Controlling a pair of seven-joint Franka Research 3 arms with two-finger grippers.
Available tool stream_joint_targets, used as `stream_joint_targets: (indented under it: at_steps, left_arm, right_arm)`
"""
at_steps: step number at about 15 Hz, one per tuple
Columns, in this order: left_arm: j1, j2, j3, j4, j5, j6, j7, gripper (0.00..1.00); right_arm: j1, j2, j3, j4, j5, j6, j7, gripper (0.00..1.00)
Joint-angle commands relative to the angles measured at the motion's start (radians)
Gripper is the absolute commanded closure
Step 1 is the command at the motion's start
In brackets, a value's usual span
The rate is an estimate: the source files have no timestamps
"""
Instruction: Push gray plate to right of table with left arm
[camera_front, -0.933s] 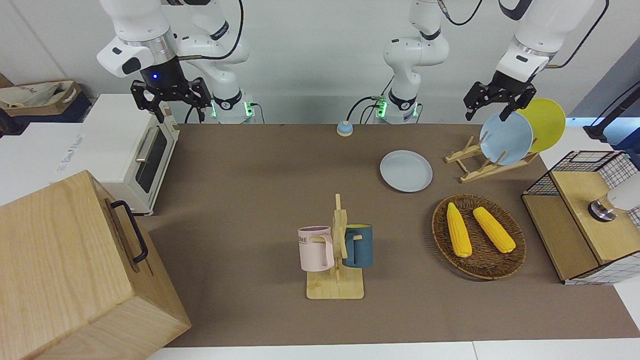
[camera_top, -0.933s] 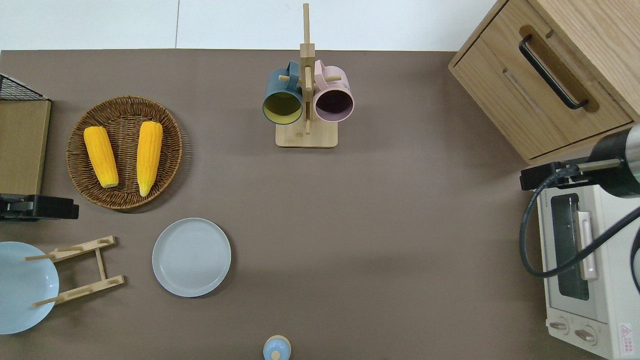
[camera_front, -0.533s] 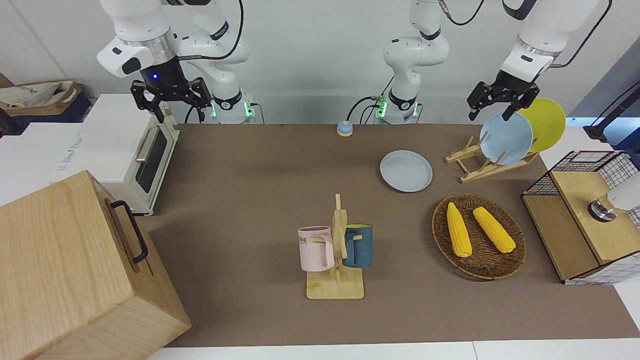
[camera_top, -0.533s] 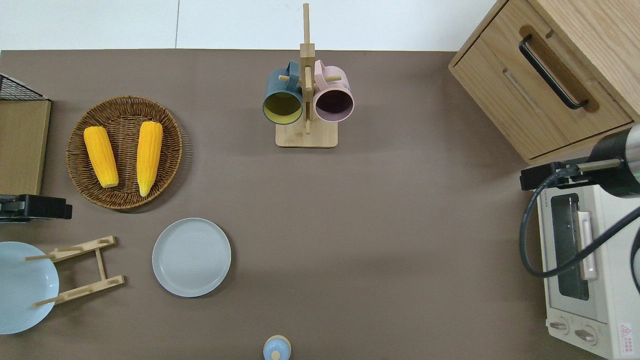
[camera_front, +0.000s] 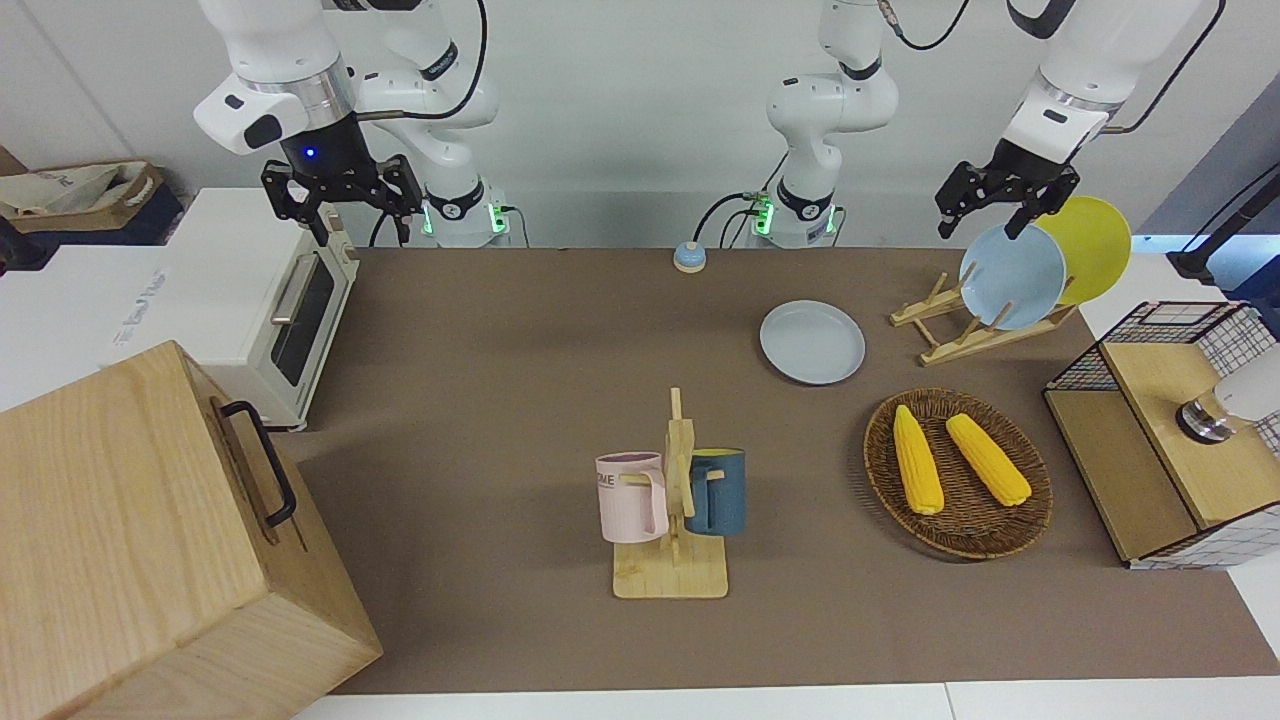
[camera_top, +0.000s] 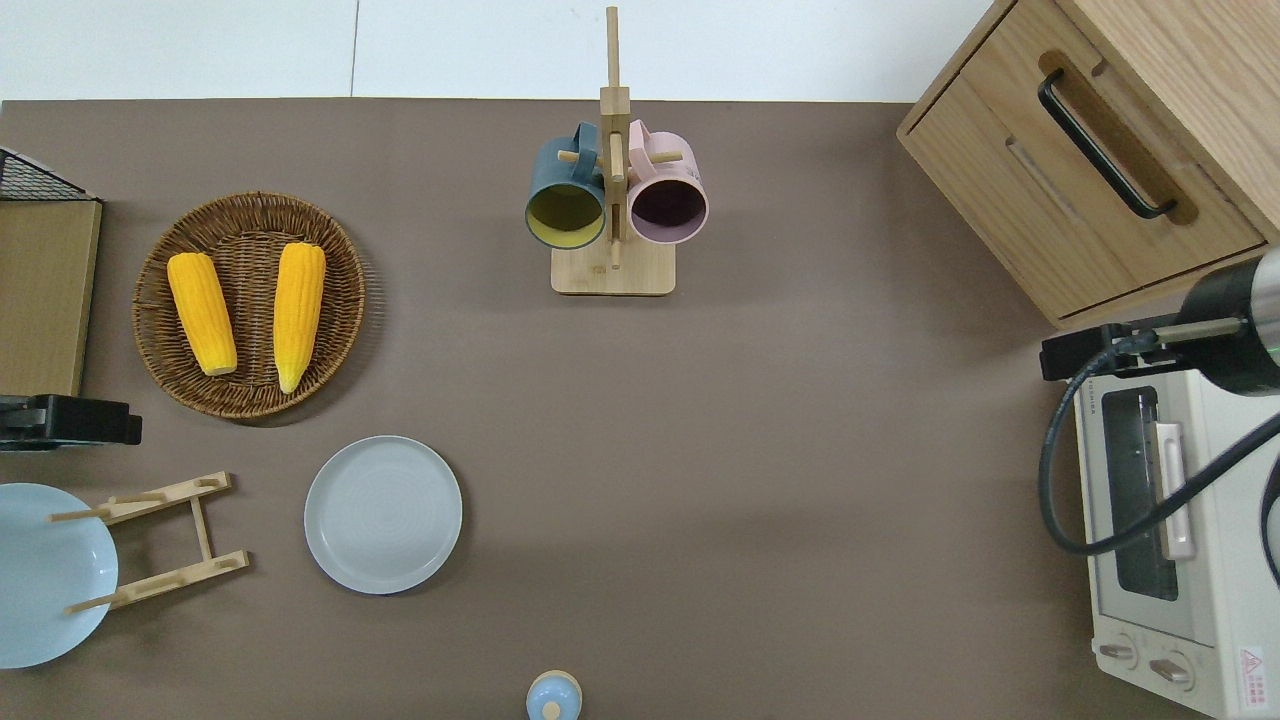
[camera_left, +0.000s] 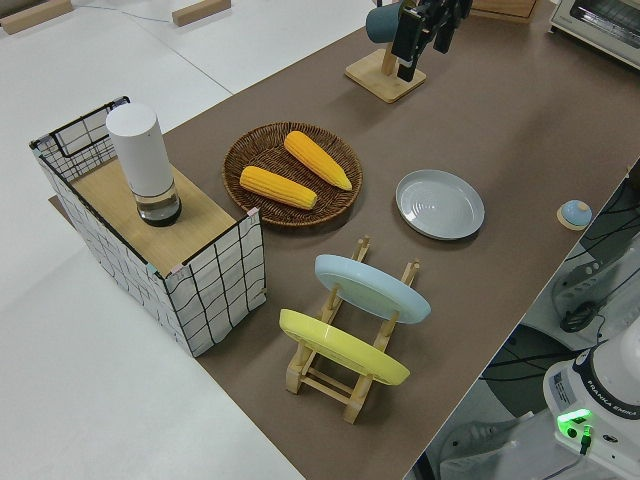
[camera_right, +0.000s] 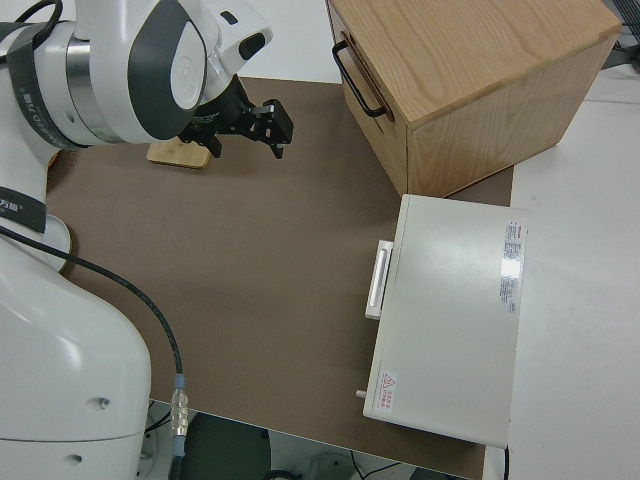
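Plate-wise nothing changed: the gray plate sat flat on the table exactly where it had been, beside the wooden rack and nearer the robots than the basket. It's round, so no long axis. The left gripper had shifted slightly sideways over the rack end, jaws spread, holding nothing. Right arm was parked, its gripper open too.

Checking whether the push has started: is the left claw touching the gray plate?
Apart. The overhead view shows the left claw at the table's edge, with bare matting between it and the gray plate.
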Motion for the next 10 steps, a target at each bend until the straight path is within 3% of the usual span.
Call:
stream_joint_targets:
  at_steps: [1, 10]
  left_arm:
    - [0.003, -0.037, 0.004, -0.034, -0.009, -0.016, -0.010, 0.01]
    - [-0.009, -0.197, 0.003, -0.322, -0.009, 0.125, -0.010, 0.01]
  right_arm:
    - [-0.003, -0.004, -0.001, 0.005, 0.022, -0.012, -0.001, 0.017]
    - [-0.003, -0.004, -0.001, 0.005, 0.022, -0.012, -0.001, 0.017]
